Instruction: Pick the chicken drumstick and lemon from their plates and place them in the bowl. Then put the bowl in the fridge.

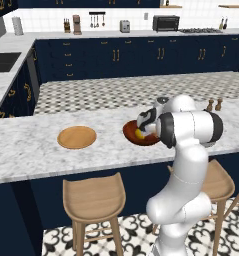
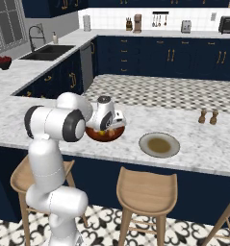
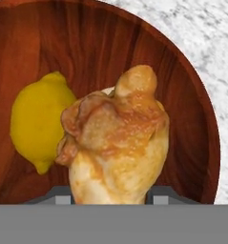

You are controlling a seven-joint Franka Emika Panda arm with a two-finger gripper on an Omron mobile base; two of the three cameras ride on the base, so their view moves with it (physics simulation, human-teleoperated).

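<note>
The white arm's two-finger gripper (image 3: 113,200) is clamped on the golden-brown, lumpy chicken drumstick (image 3: 116,143), held directly over the shallow reddish-brown wooden bowl (image 3: 182,86). The bright yellow oval lemon (image 3: 36,119) lies inside the bowl, just beside the drumstick. The bowl sits on the white marble counter (image 1: 31,145) between the flat tan wooden plate (image 1: 77,137) and the grey-beige plate with a darker centre (image 2: 159,144), toward the counter's near edge.

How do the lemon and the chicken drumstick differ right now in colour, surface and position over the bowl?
The lemon is bright yellow and smooth; the chicken drumstick is golden-brown and lumpy. The lemon lies on the floor of the bowl; the drumstick stands between the fingers of the gripper, apparently gripped. The drumstick looms larger, being nearer the camera. Both sit within the bowl's rim.
</note>
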